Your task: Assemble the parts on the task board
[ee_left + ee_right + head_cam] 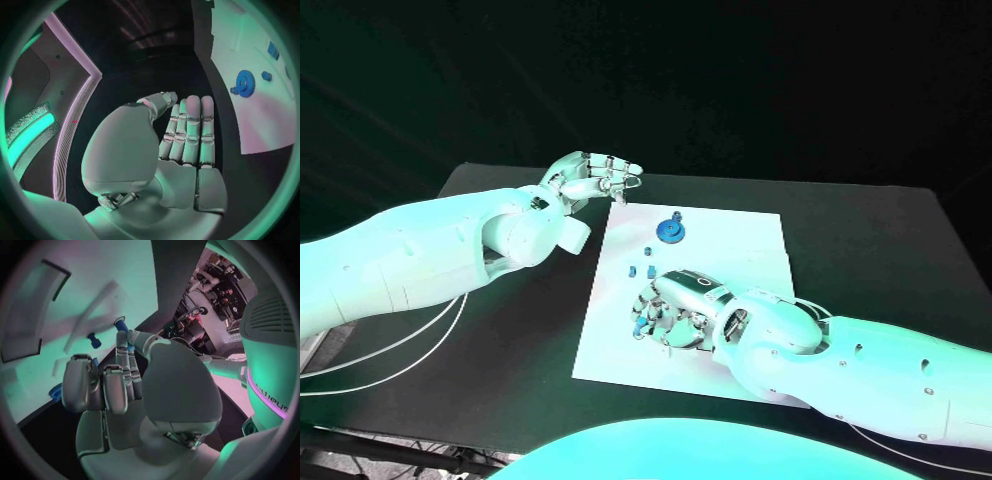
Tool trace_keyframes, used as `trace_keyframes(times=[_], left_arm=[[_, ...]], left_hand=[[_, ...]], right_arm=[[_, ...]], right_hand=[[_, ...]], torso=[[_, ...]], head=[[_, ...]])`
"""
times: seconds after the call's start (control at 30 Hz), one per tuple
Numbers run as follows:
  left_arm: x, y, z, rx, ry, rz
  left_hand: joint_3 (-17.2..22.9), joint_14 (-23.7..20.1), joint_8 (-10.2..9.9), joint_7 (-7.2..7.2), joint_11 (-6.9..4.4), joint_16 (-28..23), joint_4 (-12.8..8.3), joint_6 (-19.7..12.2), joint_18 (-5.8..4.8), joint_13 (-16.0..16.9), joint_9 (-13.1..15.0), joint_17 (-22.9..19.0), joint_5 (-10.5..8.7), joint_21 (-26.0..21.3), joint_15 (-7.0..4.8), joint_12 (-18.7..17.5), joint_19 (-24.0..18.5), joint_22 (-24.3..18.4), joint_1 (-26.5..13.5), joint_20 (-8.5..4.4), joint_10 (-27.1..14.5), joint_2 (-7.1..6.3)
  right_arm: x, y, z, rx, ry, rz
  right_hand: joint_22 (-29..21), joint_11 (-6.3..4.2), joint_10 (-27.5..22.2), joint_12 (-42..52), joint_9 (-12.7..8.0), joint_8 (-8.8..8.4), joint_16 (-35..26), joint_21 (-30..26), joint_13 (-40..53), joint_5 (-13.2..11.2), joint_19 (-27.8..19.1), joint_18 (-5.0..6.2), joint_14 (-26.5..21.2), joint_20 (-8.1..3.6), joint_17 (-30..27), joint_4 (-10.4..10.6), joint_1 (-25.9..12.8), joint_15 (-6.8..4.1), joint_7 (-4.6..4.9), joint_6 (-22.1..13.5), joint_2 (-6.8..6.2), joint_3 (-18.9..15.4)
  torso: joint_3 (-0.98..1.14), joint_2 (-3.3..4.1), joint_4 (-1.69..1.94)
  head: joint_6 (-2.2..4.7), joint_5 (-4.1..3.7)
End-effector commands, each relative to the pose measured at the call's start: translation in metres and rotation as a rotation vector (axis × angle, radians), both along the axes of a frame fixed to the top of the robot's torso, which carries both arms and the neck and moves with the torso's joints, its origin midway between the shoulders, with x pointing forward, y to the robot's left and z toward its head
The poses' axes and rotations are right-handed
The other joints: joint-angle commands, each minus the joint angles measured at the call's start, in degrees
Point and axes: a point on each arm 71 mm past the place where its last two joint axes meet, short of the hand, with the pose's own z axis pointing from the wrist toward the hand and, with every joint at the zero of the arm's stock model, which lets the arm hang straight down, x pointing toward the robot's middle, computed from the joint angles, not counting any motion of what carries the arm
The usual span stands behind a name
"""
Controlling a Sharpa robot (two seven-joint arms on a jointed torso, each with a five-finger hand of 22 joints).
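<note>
Black surface [502,340] spreads before you, darkness behind its far edge, and the white task board [733,235] lies in its middle.

Start at your left: the left hand [593,178] hangs over the surface just off the board's far left corner. From the left wrist camera its fingers [190,127] lie straight and pressed side by side, with the thumb drawn in beside them, and you can see nothing held.

Move onto the board: a blue gear [671,231], round and toothed, sits at its far end, with a small blue part [676,215] just beyond it. Nearer, two small blue pegs [642,270] stand side by side at mid-board.

Right beside those pegs, the right hand [682,310] hovers well above the board's near half, palm down and fingers curled. The right wrist camera shows a blue part [123,329] at the fingertips [122,342], and it is gripped. Another blue peg [94,340] stands apart from them on the board.
</note>
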Motion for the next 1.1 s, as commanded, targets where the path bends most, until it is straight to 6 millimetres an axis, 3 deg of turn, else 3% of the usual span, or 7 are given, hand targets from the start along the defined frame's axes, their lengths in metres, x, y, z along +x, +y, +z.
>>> trace_keyframes(times=[0.03,1.1], left_arm=[[-0.0006,-0.002,0.0012,-0.007,-0.002,-0.018],[-0.0008,-0.0008,0.001,-0.005,0.001,-0.019]], left_hand=[[0.0,-0.4,-0.1,0.08,0.0,-0.4,-0.3,-0.3,0.78,0.1,-0.1,-0.1,0.13,0.2,-0.04,0.3,-0.2,0.1,0.1,0.28,-0.6,0.26],[0.0,-0.4,-0.1,0.09,0.01,-0.4,-0.4,-0.3,0.77,0.0,-0.1,-0.1,0.14,0.3,-0.03,0.4,-0.3,0.1,0.1,0.29,-0.7,0.29]], right_arm=[[-0.0016,-0.0013,-0.0067,-0.058,0.008,0.022],[-0.0041,-0.0017,-0.0064,-0.054,0.002,0.02]], right_hand=[[10.4,-0.03,0.2,-0.2,5.1,1.12,0.1,0.0,0.1,0.4,2.1,-0.77,2.8,-0.35,0.0,-0.3,-0.4,-0.19,0.08,0.4,0.42,-0.1],[10.5,-0.03,0.2,-0.2,5.1,1.13,0.1,0.0,0.1,0.4,2.1,-0.78,2.8,-0.35,0.0,-0.3,-0.5,-0.19,0.08,0.4,0.4,-0.1]], torso=[[0.01,0.03,-0.01],[0.01,0.01,-0.01]], head=[[-0.14,0.06],[-0.16,0.18]])
